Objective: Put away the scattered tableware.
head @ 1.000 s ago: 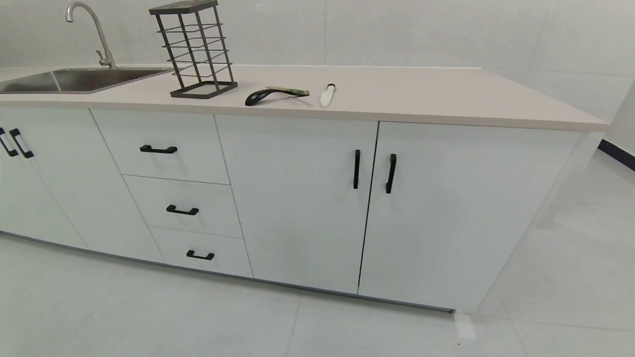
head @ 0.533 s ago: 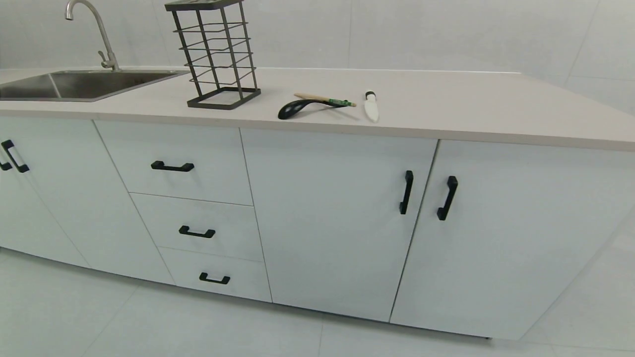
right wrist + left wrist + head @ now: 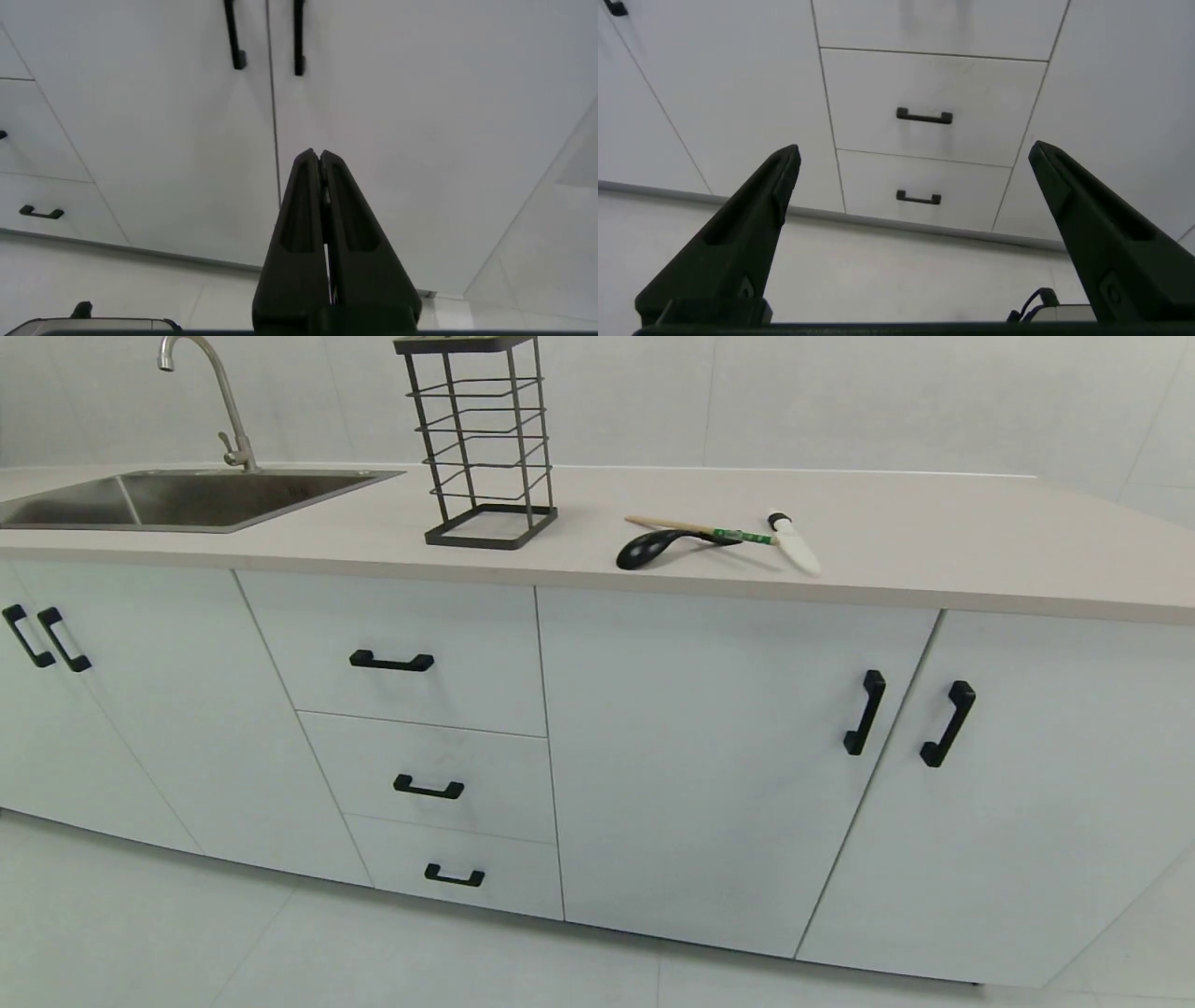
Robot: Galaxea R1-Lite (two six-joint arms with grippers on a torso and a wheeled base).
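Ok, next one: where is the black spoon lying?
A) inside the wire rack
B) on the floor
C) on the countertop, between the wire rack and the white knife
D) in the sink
C: the head view shows the black spoon flat on the countertop, with the wire rack to one side of it and the white knife to the other.
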